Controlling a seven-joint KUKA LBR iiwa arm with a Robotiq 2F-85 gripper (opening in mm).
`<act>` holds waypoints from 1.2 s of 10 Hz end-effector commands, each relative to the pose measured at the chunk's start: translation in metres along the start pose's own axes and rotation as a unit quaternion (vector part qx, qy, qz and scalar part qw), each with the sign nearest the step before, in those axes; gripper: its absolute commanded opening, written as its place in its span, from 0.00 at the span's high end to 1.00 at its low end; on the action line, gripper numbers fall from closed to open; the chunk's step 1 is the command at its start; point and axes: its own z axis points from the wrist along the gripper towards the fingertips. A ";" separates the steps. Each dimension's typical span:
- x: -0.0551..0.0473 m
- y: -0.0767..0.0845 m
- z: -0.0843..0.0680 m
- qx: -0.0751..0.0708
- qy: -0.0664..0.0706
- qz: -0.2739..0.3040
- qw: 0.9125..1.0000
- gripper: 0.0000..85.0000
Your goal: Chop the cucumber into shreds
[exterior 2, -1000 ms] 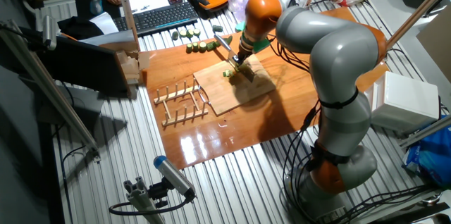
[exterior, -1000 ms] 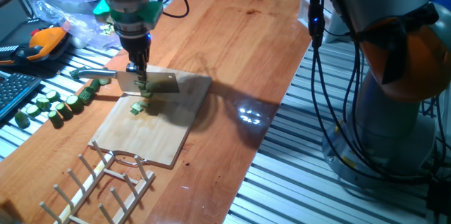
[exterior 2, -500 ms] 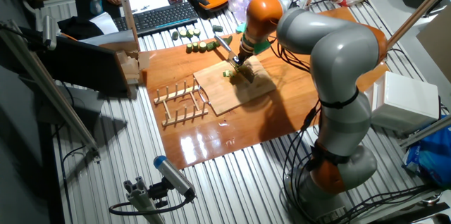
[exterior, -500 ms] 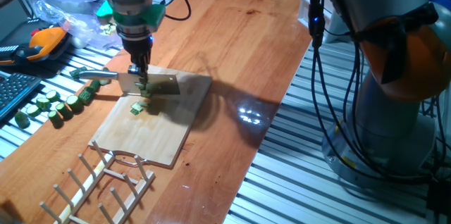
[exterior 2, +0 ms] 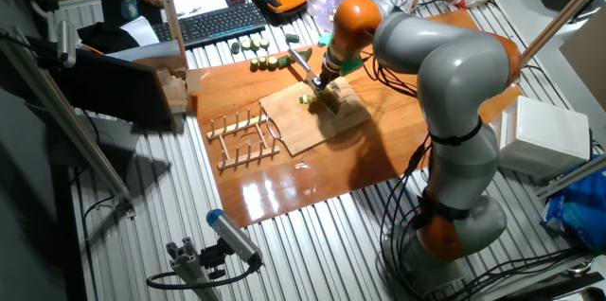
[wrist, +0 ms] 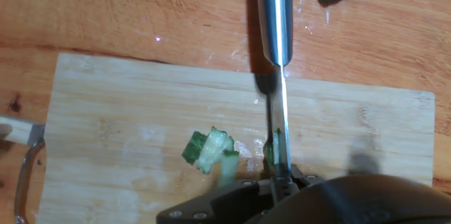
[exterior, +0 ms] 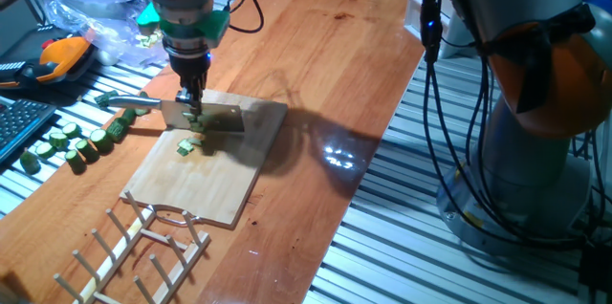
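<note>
knife: because the job was chopping, the gripper (exterior: 192, 103) was clamped on the knife (wrist: 275, 20), blade edge down on the board (wrist: 127, 118).
cucumber: a green bit (wrist: 276, 148) sat right against the blade, ready for a cut.
shreds: small pale strips (wrist: 210, 151) lay just beside the blade.
chunks: thicker pieces (exterior: 72, 141) waited off the board, on the table (exterior: 325, 46).
</note>
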 end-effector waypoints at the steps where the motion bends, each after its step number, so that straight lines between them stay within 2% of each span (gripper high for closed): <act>1: -0.005 0.005 -0.028 -0.004 0.010 0.013 1.000 1.00; 2: -0.005 0.008 -0.041 -0.013 0.016 0.025 0.999 1.00; 3: -0.007 0.014 -0.052 -0.031 0.024 0.044 0.998 1.00; 4: -0.007 0.020 -0.060 -0.053 0.025 0.097 0.994 1.00; 5: -0.006 0.023 -0.063 -0.068 0.025 0.151 0.986 1.00; 6: -0.006 0.023 -0.065 -0.061 0.022 0.171 0.983 1.00; 8: -0.006 0.024 -0.068 -0.026 0.010 0.183 0.983 1.00; 9: -0.007 0.026 -0.070 -0.017 0.006 0.182 0.983 1.00; 11: -0.008 0.031 -0.074 -0.016 0.004 0.194 0.981 1.00; 12: -0.011 0.033 -0.077 -0.011 0.005 0.195 0.981 1.00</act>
